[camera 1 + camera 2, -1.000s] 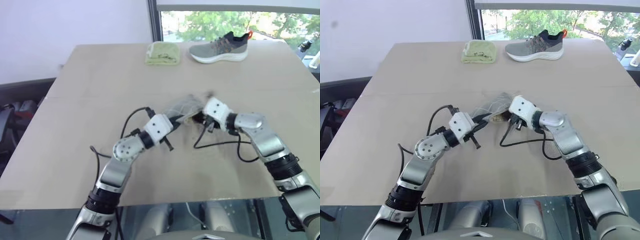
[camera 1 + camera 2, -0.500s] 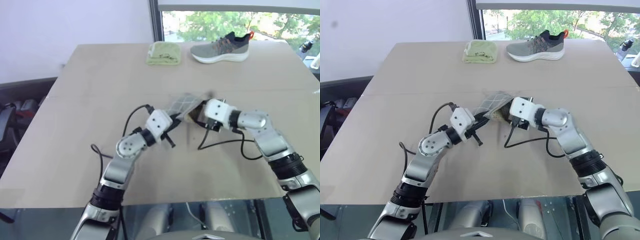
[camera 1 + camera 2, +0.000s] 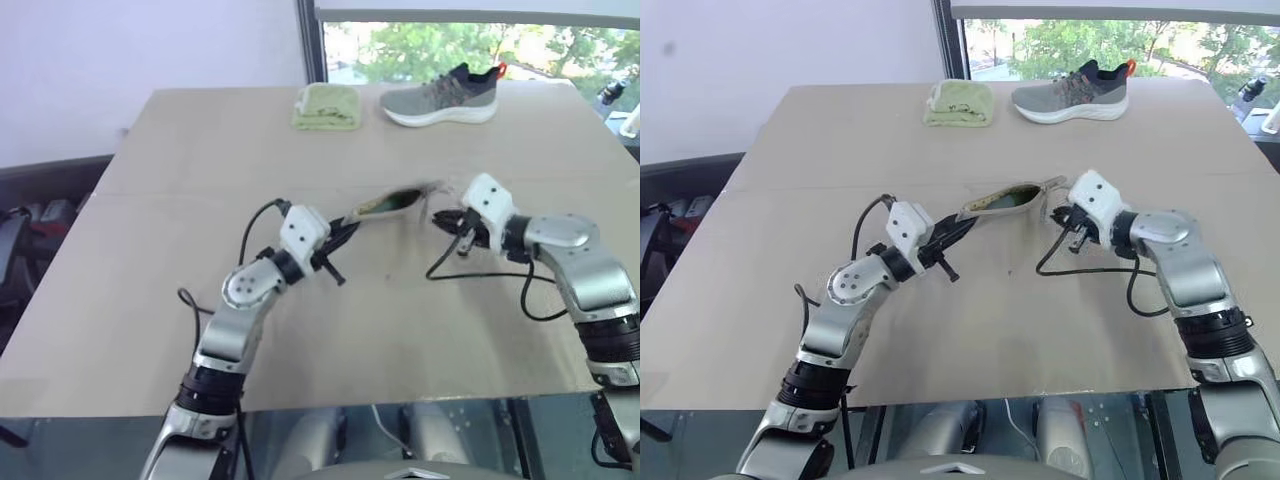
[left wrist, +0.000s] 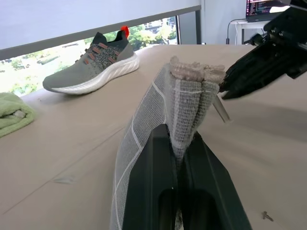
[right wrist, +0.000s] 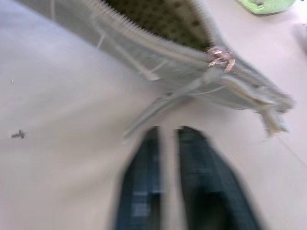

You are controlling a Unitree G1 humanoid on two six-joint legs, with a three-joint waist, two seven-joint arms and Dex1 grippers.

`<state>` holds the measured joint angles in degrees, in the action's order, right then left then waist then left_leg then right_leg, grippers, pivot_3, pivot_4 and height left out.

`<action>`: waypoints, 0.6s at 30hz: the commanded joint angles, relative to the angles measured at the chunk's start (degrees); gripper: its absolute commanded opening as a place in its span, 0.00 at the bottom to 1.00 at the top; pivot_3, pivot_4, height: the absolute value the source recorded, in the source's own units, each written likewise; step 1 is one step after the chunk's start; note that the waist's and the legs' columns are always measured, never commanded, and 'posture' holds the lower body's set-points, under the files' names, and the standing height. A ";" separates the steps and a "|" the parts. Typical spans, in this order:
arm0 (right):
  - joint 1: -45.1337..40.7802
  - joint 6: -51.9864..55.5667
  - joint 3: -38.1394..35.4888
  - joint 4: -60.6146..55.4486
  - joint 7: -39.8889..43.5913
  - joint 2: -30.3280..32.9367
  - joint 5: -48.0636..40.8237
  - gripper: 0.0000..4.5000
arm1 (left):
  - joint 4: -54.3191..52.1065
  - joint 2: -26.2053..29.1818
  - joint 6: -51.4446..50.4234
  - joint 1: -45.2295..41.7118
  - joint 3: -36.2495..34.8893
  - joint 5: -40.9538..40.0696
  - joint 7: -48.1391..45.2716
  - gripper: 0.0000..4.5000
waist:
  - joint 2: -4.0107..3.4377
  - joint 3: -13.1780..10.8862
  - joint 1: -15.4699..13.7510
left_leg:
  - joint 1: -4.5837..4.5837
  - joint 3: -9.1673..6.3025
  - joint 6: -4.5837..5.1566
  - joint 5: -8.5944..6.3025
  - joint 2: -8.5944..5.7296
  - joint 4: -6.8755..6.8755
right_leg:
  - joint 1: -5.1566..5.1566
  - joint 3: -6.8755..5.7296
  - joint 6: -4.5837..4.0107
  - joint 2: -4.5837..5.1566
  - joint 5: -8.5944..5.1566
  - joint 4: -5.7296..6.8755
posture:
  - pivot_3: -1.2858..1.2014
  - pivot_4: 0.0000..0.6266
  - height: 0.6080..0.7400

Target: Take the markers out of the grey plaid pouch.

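My left gripper [image 3: 348, 224] is shut on one end of the grey plaid pouch [image 3: 388, 204] and holds it up off the table, level. The pouch's zipper mouth gapes and shows tan dotted lining [image 5: 158, 19]. Its zipper pull [image 5: 220, 57] sits at the far end with a tab hanging down. My right gripper [image 3: 440, 217] is just past that end, shut, with nothing seen between its fingers [image 5: 144, 191]. The left wrist view shows my left gripper [image 4: 178, 139] pinching the fabric [image 4: 163, 110]. The markers are hidden.
A grey shoe [image 3: 440, 95] and a folded yellow-green cloth [image 3: 325, 106] lie at the far edge of the tan table [image 3: 180, 180], by the window. Black cables loop under both wrists. A bottle [image 3: 1248, 95] stands beyond the table at the far right.
My right gripper has pulled away from the pouch to the right and risen a little, and it now stands shut. The pouch hangs stretched out from my left gripper, which kept its hold.
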<state>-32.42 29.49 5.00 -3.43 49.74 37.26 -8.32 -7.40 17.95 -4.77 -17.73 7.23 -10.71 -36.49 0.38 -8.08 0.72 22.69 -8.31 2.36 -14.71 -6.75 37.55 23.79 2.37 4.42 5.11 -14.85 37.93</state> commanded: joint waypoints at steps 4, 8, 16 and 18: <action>-6.71 1.54 -2.78 -3.18 -0.40 -1.98 -4.47 0.01 | -3.65 0.35 -0.28 -0.03 -0.59 -1.46 -0.42 0.00 | 0.00 0.00 0.06 | 0.00 -0.02 0.00 0.00 0.04 -0.02 | 0.01 -0.01 0.00 0.03 0.00 -0.01 | 0.52 0.24 1.00; -7.52 -1.00 1.24 -1.71 0.63 -3.17 -2.35 0.01 | -4.65 -0.10 -0.90 -0.01 -0.20 -2.00 -0.27 0.00 | 0.00 0.00 0.02 | 0.00 0.00 0.00 0.00 0.02 -0.01 | 0.00 0.00 0.00 0.04 0.00 -0.01 | 0.52 0.24 1.00; -7.37 -5.49 8.33 0.32 3.81 -3.14 1.41 0.01 | -7.00 -0.67 -3.42 -0.20 0.13 -3.98 -0.81 0.00 | 0.00 0.00 0.02 | 0.02 -0.01 0.00 0.00 0.02 -0.01 | 0.01 -0.02 0.00 0.03 0.00 -0.02 | 0.52 0.24 1.00; -7.62 -8.81 9.72 3.03 3.25 -2.84 4.27 0.01 | -7.99 -0.89 -4.18 -0.09 0.76 -4.59 -1.36 0.00 | 0.00 0.00 0.00 | 0.01 -0.01 0.00 0.00 0.02 -0.01 | 0.01 -0.02 0.00 0.01 0.00 -0.01 | 0.52 0.24 1.00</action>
<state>-38.96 23.80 14.31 -1.21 53.28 33.60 -6.16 -11.41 17.34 -9.02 -17.53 7.56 -13.74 -37.43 0.38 -8.08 0.72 22.70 -8.32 2.36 -14.71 -6.74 37.55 23.80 2.35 4.42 5.11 -14.85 37.92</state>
